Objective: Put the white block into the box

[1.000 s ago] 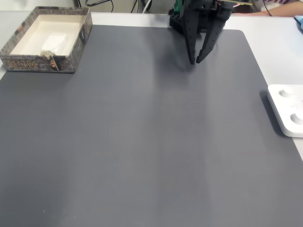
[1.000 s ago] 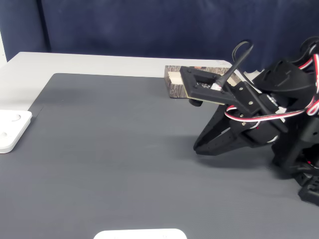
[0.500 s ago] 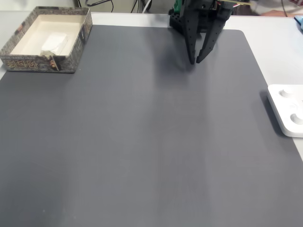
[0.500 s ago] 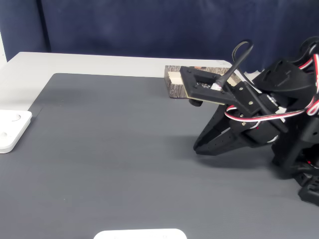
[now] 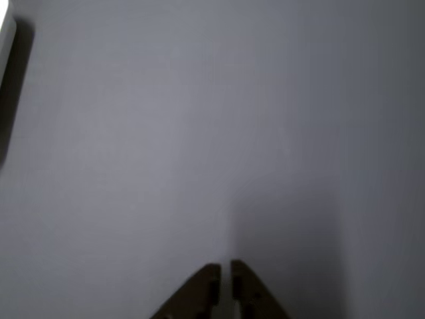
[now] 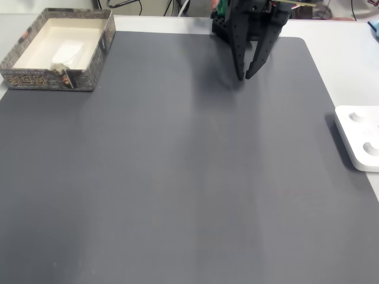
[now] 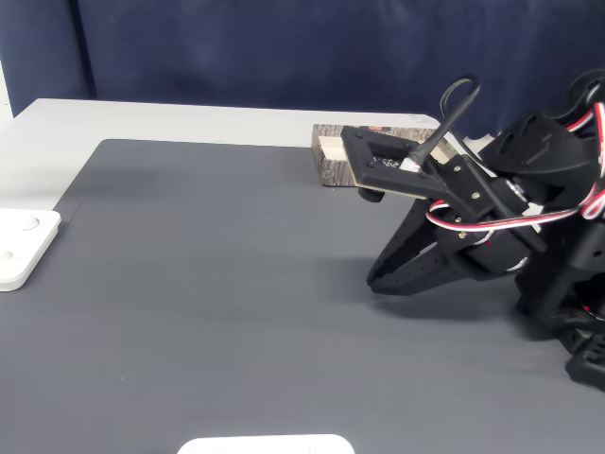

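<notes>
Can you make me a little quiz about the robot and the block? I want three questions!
1. True or false: the white block lies inside the box.
2. Is the gripper holding anything? A) the block B) nothing C) the white slab
3. In the fixed view from above, on which side of the grey mat does the white slab with round buttons sit?

Key: 1 true; 2 B, its fingers are nearly together with nothing between them; 3 the right side.

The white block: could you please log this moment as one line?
white block: inside box | claw: shut, empty, over mat
</notes>
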You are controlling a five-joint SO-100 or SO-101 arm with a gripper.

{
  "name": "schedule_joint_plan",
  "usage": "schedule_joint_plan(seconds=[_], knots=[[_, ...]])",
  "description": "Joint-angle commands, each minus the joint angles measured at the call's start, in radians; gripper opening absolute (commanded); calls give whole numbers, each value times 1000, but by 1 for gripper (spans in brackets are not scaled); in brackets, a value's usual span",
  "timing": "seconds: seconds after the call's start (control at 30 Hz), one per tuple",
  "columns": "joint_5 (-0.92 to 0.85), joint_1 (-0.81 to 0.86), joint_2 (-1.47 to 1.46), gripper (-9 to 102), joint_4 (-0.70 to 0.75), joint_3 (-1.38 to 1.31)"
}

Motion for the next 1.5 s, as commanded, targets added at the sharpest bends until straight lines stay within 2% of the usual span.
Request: schedule_joint_plan(seconds=[0.0,0.3,1.47], knots=[[8,12,41,-2,-3,20],[-11,-97,41,-2,-3,20],[-11,-135,41,-2,-3,20]])
